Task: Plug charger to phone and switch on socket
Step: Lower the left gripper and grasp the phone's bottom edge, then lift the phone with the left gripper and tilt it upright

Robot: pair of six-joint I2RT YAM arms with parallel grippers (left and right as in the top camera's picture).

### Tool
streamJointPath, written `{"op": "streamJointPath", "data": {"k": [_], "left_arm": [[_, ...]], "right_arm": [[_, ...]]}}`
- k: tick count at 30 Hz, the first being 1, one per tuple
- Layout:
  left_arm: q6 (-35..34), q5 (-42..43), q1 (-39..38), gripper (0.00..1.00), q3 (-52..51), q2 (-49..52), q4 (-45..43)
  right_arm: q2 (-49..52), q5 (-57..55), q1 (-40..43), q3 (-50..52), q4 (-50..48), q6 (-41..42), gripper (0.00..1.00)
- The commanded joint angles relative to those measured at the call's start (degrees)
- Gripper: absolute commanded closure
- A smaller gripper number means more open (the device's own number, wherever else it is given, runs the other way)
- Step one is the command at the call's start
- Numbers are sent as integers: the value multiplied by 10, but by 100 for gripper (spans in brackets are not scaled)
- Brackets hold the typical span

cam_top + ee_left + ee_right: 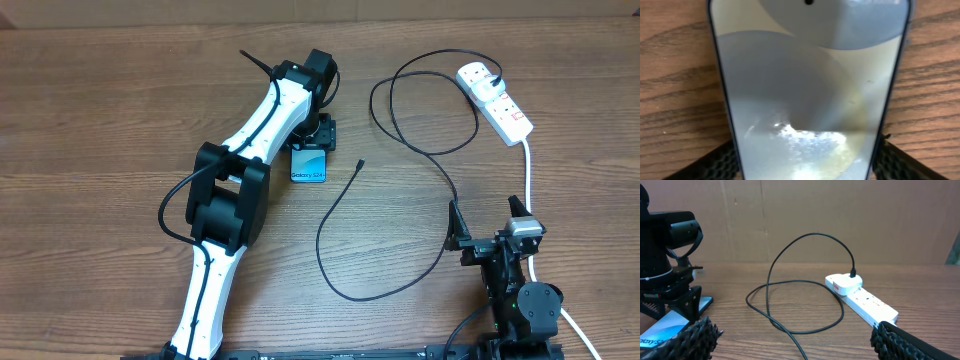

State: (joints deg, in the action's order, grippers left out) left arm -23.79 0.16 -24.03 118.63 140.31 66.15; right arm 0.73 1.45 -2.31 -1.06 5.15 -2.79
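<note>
The phone (310, 168) lies flat on the table, its blue screen lit, and fills the left wrist view (810, 90). My left gripper (311, 152) is down over it, shut on it, with the black pads (715, 162) against both long edges. The charger's black cable (440, 170) loops across the table. Its small connector tip (360, 162) lies loose just right of the phone, and its plug (478, 72) sits in the white socket strip (497, 102). My right gripper (487, 222) is open and empty near the front right, far from the socket (870, 305).
The socket's thick white cord (527, 170) runs down the right side past my right arm. The left arm's white links (235, 190) cross the table's left half. In the right wrist view the cable loop (790, 270) lies ahead and a cardboard wall (840, 215) stands behind.
</note>
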Motion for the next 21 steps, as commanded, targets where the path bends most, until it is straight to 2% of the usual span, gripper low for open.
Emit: {"op": "streamJointPath", "data": {"k": [1, 13, 21], "left_arm": [[2, 8, -7, 28, -22, 19, 3], [2, 9, -4, 27, -21, 17, 22], [2, 26, 1, 30, 14, 16, 85]], "right_arm": [[-5, -3, -3, 6, -3, -1, 0], [-5, -3, -3, 6, -3, -1, 0], [-5, -3, -3, 6, -3, -1, 0]]}}
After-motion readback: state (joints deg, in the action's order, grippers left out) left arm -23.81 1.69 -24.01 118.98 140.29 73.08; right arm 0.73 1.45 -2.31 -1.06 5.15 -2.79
